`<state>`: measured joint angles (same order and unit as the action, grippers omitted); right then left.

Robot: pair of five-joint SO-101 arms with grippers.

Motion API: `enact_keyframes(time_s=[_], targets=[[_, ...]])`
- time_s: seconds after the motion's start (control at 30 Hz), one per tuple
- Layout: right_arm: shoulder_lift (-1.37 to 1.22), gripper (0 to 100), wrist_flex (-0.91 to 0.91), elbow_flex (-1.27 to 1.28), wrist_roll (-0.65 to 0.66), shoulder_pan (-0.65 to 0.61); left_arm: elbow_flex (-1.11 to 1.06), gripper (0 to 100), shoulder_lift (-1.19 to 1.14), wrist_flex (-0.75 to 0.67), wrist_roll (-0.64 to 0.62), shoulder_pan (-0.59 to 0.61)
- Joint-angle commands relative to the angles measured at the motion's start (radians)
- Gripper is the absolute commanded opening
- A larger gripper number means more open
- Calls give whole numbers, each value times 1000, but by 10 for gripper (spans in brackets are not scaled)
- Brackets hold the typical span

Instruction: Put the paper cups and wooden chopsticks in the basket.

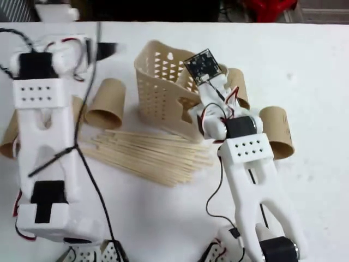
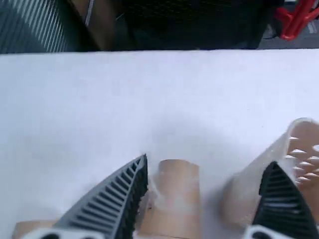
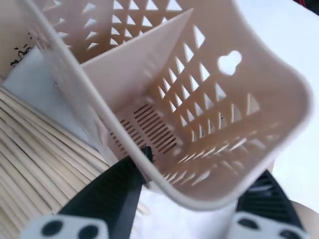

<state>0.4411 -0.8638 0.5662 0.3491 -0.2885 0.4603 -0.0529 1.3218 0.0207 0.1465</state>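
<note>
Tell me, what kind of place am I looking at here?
Probably a workshop or lab bench for robot practice. Two white robot arms with loose wires sit at a plain white table, with a basket, paper cups and chopsticks laid out for sorting.

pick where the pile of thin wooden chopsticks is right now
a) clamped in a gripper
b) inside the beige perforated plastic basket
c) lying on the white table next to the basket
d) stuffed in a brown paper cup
C: the high view shows the thin wooden chopsticks lying in a loose spread on the white table, just outside the beige perforated plastic basket.
</note>
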Motion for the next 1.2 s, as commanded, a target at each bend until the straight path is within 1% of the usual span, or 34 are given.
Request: enact_keyframes(time_s=[0.0,0.2,0.23,0.33,0.43,0.53,0.73,0.8,0.9,0.97,1.03,1.17], targets=[[31,266,51,23,-5,2,72,351,-28,-17,-11,-111],[31,266,56,26,-5,2,74,349,-223,-81,-9,-134],[31,266,56,26,-5,2,74,340,-255,-92,6,-134],[31,266,56,26,-5,2,74,243,-326,-132,49,-134],[31,265,54,26,-5,2,74,123,-349,-167,51,-127],[31,265,50,25,-5,2,74,50,-351,-175,46,-127],[39,265,44,3,-5,2,75,38,-358,-175,-107,-105],[54,262,19,-18,-6,5,75,38,-358,-175,-135,-104],[101,195,1,-46,-8,1,69,38,-360,-175,-152,-111],[140,128,4,-61,-48,1,64,37,-360,-175,-195,-111],[185,78,-1,-78,-74,5,64,37,-360,-173,-203,-111],[295,61,-15,-80,-74,12,71,42,-360,-166,-203,-111]])
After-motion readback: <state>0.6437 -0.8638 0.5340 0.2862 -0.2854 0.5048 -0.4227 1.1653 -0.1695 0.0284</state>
